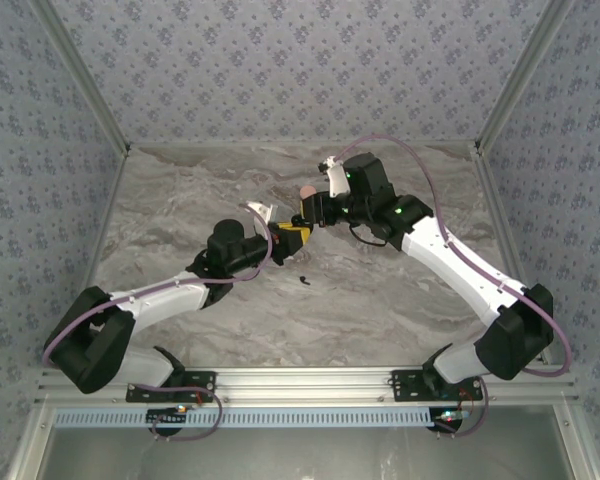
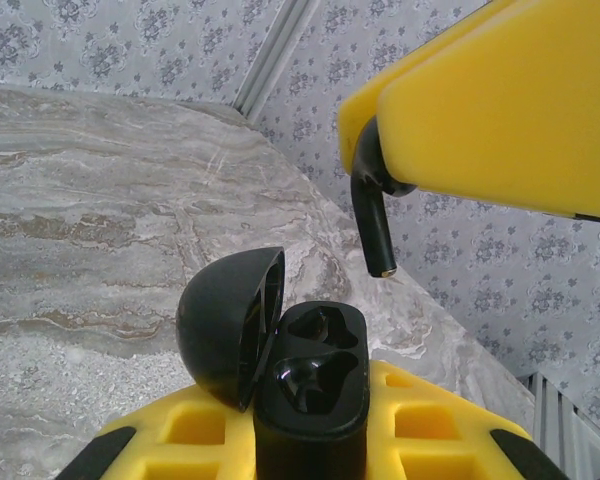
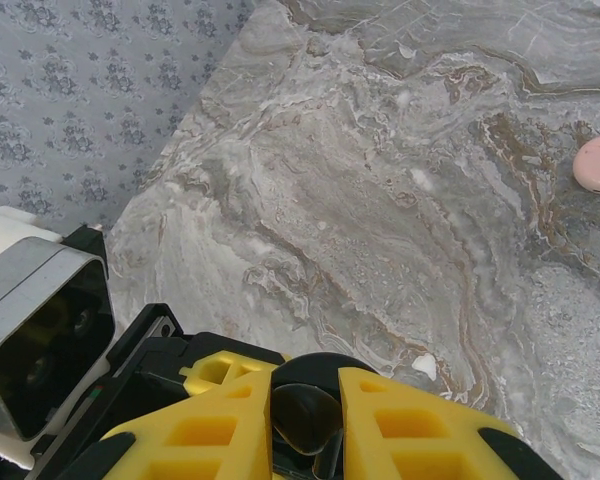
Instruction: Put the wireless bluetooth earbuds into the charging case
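**Zero in so far, first one lined up**

Case (image 2: 315,375) sits mid-table, clamped in my left claw (image 2: 310,432). Its lid is flipped back and both slots look empty. My right claw (image 3: 305,425) pinches one bud (image 2: 373,215), stem down, just above them. Second bud (image 1: 303,279) lies on the table (image 1: 400,300). All glossy black.

Open black charging case (image 2: 315,385), one earbud (image 2: 374,222) above, second earbud (image 1: 303,279) apart

Two earbuds (image 2: 375,225) (image 1: 303,279), one case (image 2: 313,400), one disc (image 3: 597,165)
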Action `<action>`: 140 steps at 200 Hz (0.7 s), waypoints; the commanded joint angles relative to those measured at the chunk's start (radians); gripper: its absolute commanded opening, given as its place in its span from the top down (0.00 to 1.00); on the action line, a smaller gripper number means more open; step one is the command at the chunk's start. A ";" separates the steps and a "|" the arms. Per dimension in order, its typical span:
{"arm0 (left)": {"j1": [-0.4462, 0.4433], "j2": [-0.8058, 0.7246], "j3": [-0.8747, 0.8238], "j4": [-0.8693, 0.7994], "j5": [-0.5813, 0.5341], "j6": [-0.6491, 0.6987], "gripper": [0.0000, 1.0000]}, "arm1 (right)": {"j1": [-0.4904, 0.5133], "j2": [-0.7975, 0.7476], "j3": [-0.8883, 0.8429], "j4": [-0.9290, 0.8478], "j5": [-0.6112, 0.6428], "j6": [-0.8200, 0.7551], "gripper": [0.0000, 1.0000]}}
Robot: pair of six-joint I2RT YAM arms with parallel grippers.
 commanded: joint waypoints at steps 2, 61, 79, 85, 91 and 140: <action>-0.006 -0.014 0.045 0.042 0.010 -0.024 0.83 | 0.011 -0.030 0.024 0.020 -0.002 -0.018 0.78; -0.008 -0.019 0.055 0.040 0.013 -0.037 0.83 | 0.012 -0.031 0.018 0.025 0.002 -0.020 0.78; -0.009 -0.023 0.055 0.044 0.014 -0.040 0.83 | 0.013 -0.030 0.016 0.026 0.002 -0.020 0.78; -0.009 -0.024 0.054 0.045 0.015 -0.040 0.83 | 0.015 -0.030 0.016 0.026 0.001 -0.021 0.78; -0.009 -0.026 0.055 0.046 0.015 -0.041 0.83 | 0.015 -0.031 0.015 0.026 0.000 -0.020 0.78; -0.009 -0.034 0.056 0.047 0.018 -0.040 0.83 | 0.015 -0.030 0.014 0.023 0.003 -0.023 0.78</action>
